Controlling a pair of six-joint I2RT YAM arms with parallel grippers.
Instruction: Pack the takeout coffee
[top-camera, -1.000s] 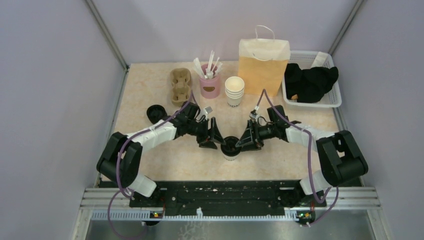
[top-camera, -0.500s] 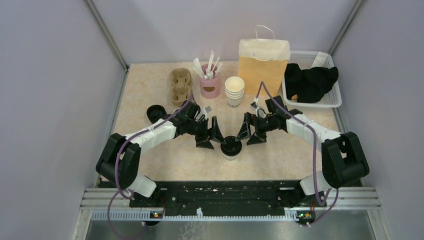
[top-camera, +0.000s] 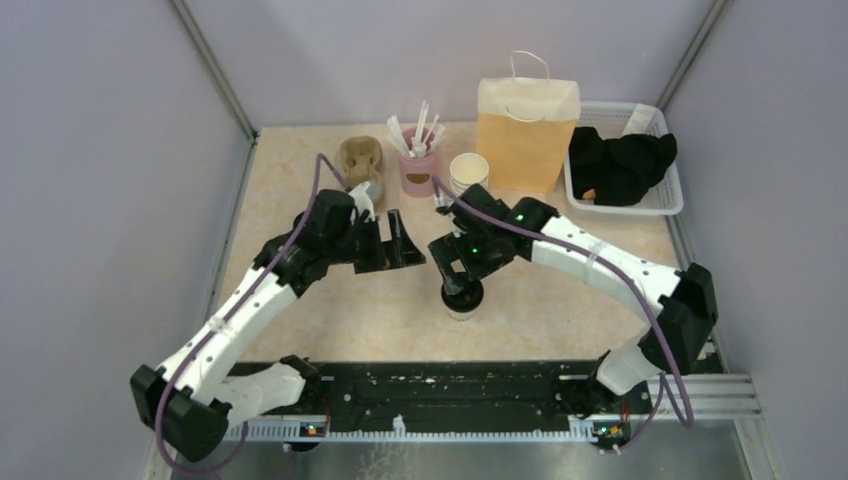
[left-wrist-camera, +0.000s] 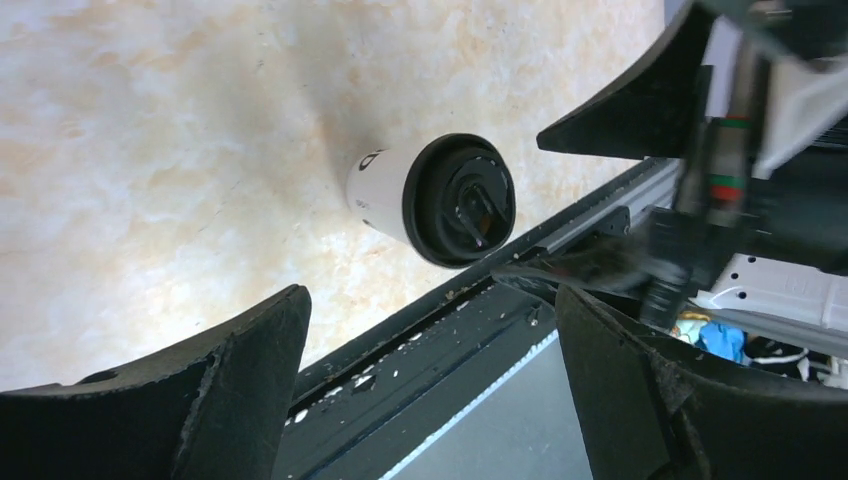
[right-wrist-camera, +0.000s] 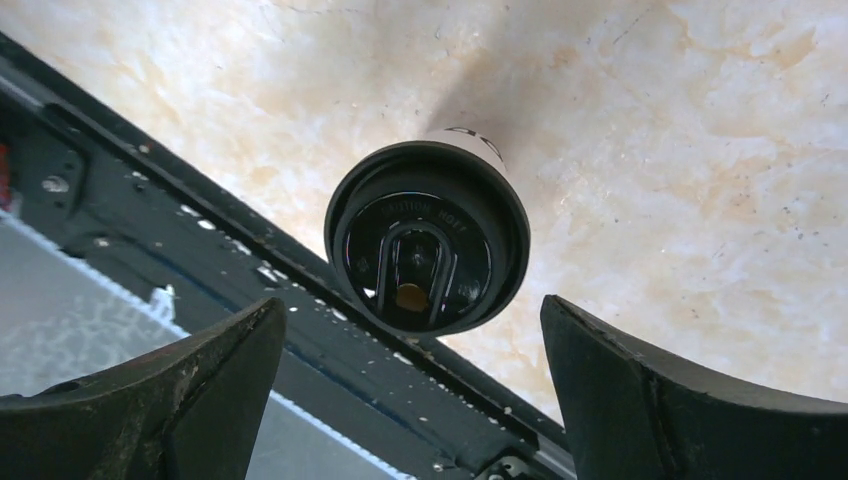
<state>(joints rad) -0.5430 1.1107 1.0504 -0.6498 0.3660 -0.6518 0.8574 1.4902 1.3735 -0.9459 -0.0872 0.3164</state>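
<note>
Hovering right gripper (top-camera: 462, 266) over lidded cup (top-camera: 462, 298) mid-frame, left gripper (top-camera: 388, 242) up-left of it; we see both jaws open.

Glossy black plastic lid (right-wrist-camera: 428, 250), white paper cup (left-wrist-camera: 383, 192), smooth marbled tabletop (right-wrist-camera: 700, 150), matt paper bag (top-camera: 527, 130)

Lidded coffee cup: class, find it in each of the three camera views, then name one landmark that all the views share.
Top external: the lidded coffee cup stands mid-table, towards the near edge.
Left wrist: just right of centre, appearing tilted, lid towards the camera.
Right wrist: at the centre, lid seen from above.
Shared landmark: the black rail along the table's near edge.
</note>
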